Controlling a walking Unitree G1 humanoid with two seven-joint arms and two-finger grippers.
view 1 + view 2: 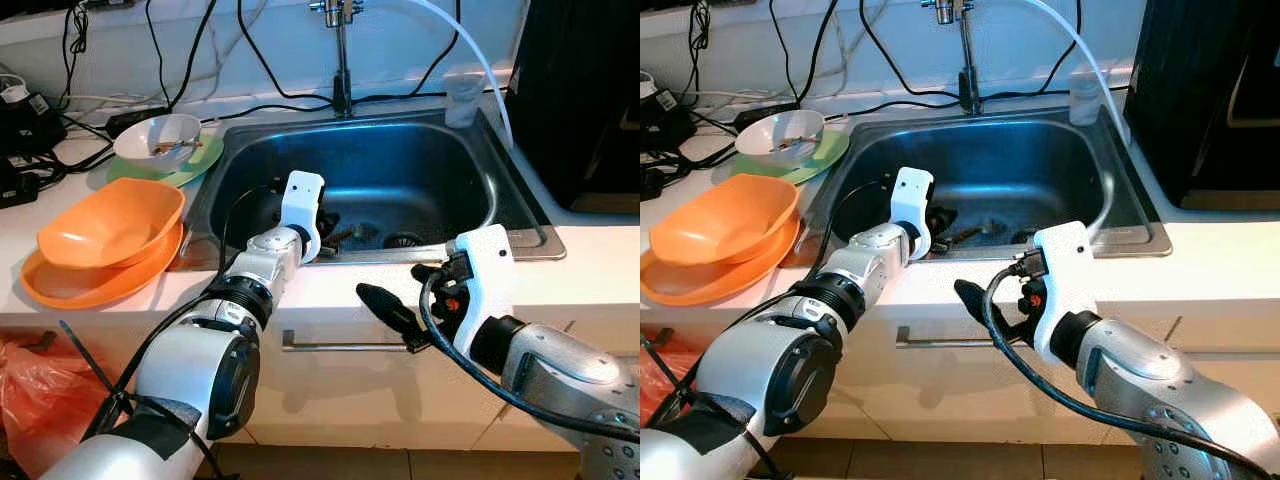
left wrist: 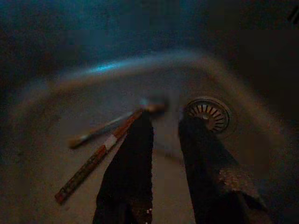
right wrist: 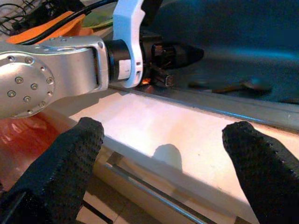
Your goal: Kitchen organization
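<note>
A steel sink (image 1: 455, 150) is set into the white counter. On its floor lie a spoon (image 2: 100, 130) and a brownish chopstick (image 2: 86, 168) with a white band, close to the round drain (image 2: 208, 114). My left gripper (image 2: 167, 120) reaches out over the sink well above these utensils, its fingers apart with nothing between them and one fingertip over the chopstick's end. In the head views its white wrist (image 1: 302, 205) sits at the sink's front rim. My right gripper (image 3: 166, 128) hangs wide open over the counter's front edge (image 1: 340, 285).
Stacked orange bowls (image 1: 110, 225) rest on the counter at left, with a white bowl (image 1: 158, 140) on a green plate behind them. Faucet (image 1: 342, 60), clear cup (image 1: 462, 95) and cables line the back. A black appliance (image 1: 580, 90) stands right. A drawer handle (image 1: 340, 345) runs below.
</note>
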